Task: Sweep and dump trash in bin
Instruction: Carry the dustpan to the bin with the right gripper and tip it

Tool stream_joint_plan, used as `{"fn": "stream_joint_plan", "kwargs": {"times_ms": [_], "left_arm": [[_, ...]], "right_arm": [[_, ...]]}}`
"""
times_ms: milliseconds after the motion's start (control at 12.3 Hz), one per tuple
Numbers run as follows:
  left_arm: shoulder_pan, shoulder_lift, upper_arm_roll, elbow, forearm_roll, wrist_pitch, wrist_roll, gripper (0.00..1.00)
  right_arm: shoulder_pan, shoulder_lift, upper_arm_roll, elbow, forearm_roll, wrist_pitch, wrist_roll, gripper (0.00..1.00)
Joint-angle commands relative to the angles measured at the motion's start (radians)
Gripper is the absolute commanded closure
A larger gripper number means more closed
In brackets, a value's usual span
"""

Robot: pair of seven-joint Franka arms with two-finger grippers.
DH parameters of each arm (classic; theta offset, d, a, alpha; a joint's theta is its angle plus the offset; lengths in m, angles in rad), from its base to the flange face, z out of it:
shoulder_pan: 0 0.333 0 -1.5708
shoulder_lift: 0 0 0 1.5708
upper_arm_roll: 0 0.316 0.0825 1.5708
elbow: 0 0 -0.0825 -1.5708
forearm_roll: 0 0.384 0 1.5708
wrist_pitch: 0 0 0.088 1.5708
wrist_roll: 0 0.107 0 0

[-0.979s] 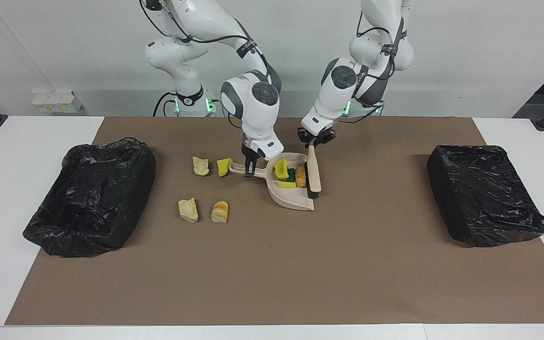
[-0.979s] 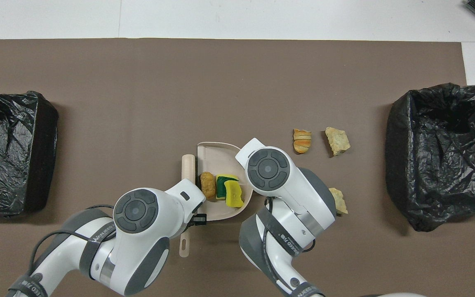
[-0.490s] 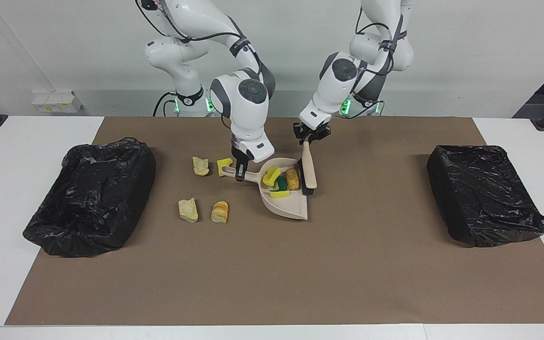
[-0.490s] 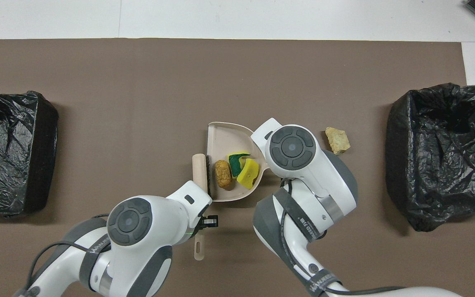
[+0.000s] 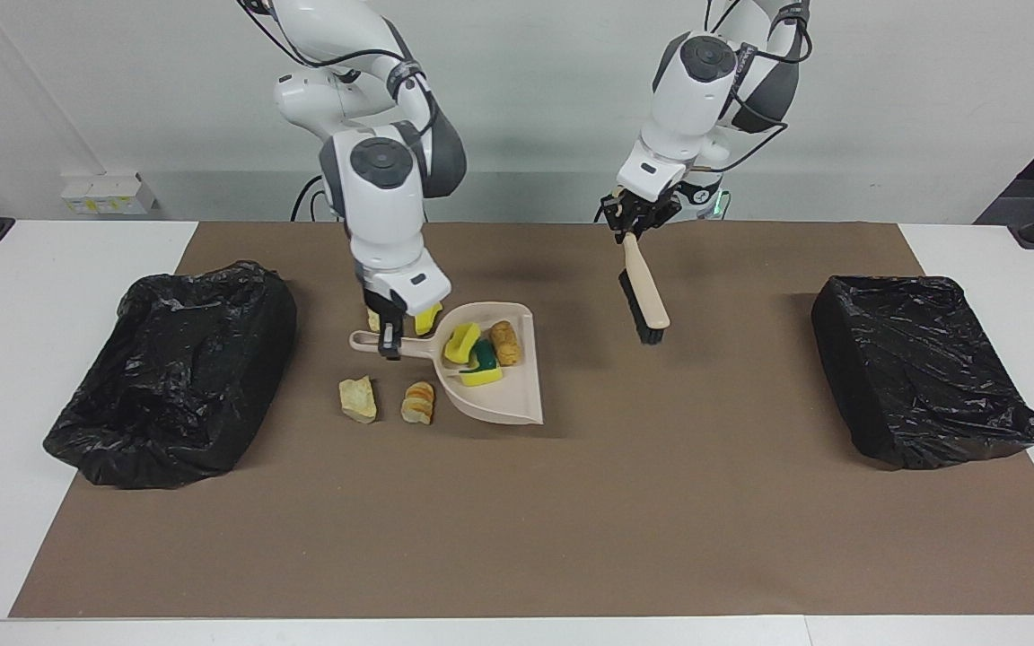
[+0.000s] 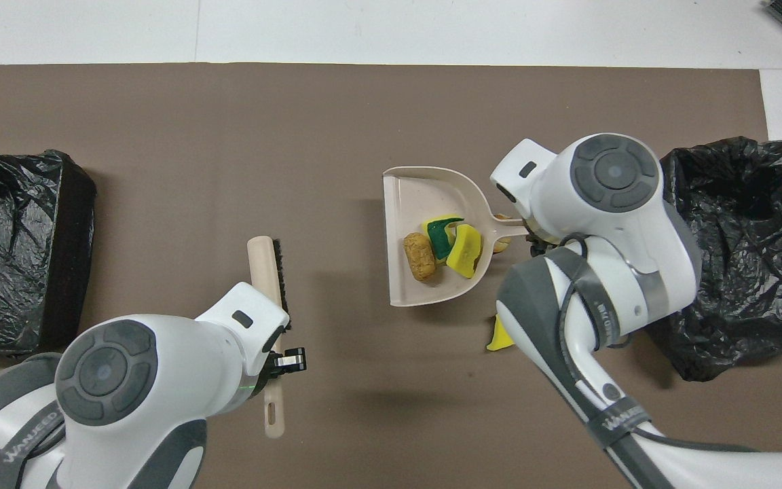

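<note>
Right gripper (image 5: 389,344), jaws shut on the dustpan (image 5: 497,377) handle, should carry it level to the bin (image 5: 171,368). Left gripper (image 5: 635,224), jaws shut on the brush (image 5: 644,294), lifts it away.

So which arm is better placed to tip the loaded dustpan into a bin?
Right. The right gripper grips the beige plastic dustpan holding three scraps, beside the black-lined bin at its end. The left gripper holds only the beige brush.

Bright, even overhead light; soft shadows, sharp focus, no glare
</note>
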Motion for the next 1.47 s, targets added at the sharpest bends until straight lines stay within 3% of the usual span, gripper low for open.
{"fn": "stream_joint_plan", "kwargs": {"times_ms": [0,82,163,245,408,734,898,1061,1224,1306,1387], "left_arm": [[-0.090,0.019,-0.008,-0.029,0.020,0.008,-0.064,1.00],[-0.161,0.082,-0.008,-0.041,0.020,0.039,-0.110,1.00],[-0.217,0.128,-0.008,-0.073,0.020,0.153,-0.139,1.00],[-0.241,0.145,-0.008,-0.094,0.020,0.242,-0.144,1.00],[-0.296,0.205,-0.008,-0.096,0.023,0.303,-0.195,1.00],[-0.362,0.219,-0.008,-0.131,0.023,0.358,-0.256,1.00],[-0.365,0.213,-0.008,-0.150,0.023,0.367,-0.275,1.00],[-0.368,0.216,-0.010,-0.177,0.023,0.421,-0.276,0.98],[-0.368,0.242,-0.008,-0.181,0.023,0.441,-0.296,0.79],[-0.359,0.248,-0.008,-0.175,0.023,0.436,-0.295,0.58],[-0.353,0.250,-0.005,-0.170,0.023,0.424,-0.293,0.30]], "right_arm": [[-0.105,-0.008,0.009,0.037,0.033,-0.051,-0.150,1.00],[-0.151,-0.014,0.009,0.047,0.033,-0.069,-0.206,1.00],[-0.193,-0.019,0.008,0.067,0.030,-0.084,-0.249,1.00],[-0.234,-0.019,0.008,0.086,0.021,-0.104,-0.297,1.00],[-0.319,-0.034,0.000,0.100,0.004,-0.117,-0.391,1.00],[-0.515,-0.039,-0.008,0.121,-0.071,-0.108,-0.559,1.00],[-0.550,-0.060,-0.006,0.155,-0.241,-0.098,-0.590,1.00],[-0.618,-0.088,-0.006,0.155,-0.280,-0.100,-0.624,1.00],[-0.694,-0.102,-0.008,0.147,-0.324,-0.088,-0.630,1.00],[-0.712,-0.109,-0.008,0.134,-0.391,-0.063,-0.629,1.00],[-0.716,-0.129,-0.008,0.097,-0.475,-0.022,-0.603,1.00]]}}
